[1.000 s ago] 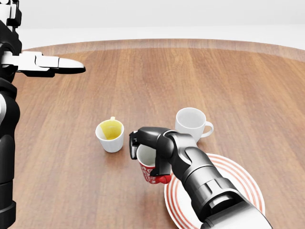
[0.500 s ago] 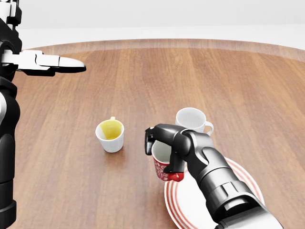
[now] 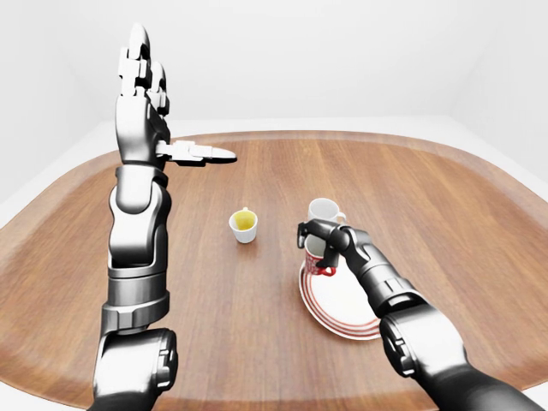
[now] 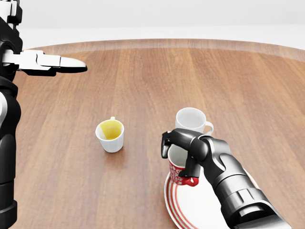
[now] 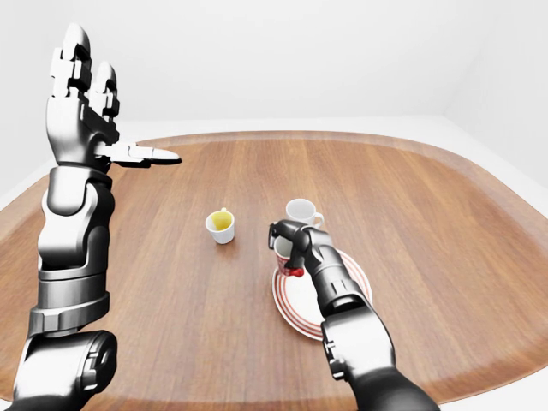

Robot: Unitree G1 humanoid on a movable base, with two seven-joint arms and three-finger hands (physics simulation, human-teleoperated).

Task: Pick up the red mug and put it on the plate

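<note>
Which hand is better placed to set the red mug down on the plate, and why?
Right. The right hand already grips the red mug at the plate rim; the left hand is raised, open, far away.

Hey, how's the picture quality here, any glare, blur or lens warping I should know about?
Head view: sharp, soft even light, a pale sheen across the round wooden table near its top edge, only faint shadows beside the white cup with yellow inside. Left-eye and right-eye views: wide-angle, the table's rim bows strongly and the raised left hand looks oversized; no blur.
</note>
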